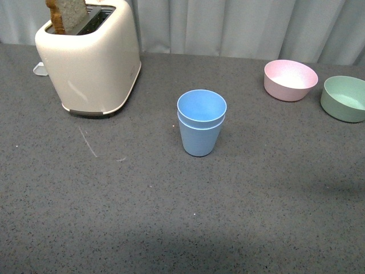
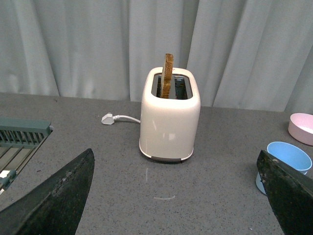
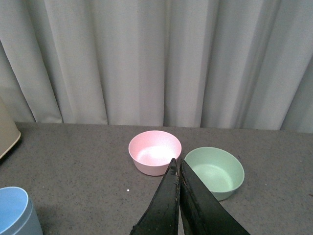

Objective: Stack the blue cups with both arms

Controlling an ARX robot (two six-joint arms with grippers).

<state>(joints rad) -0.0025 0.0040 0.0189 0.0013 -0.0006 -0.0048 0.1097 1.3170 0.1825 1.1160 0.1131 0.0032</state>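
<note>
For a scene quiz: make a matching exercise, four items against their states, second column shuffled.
Column 1
1. cups
2. toaster
3. left gripper
4. right gripper

Column 2
A. shut, holding nothing
B. one nested in the other, upright
C. open, holding nothing
D. has a slice of bread sticking out of it

Pairs: 1-B, 2-D, 3-C, 4-A

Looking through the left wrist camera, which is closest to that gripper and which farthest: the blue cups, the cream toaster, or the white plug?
1. Stacked light blue plastic cups, beside one black finger.
2. Cream toaster, centre, farther back.
3. White plug, behind the toaster's side, near the curtain.
</note>
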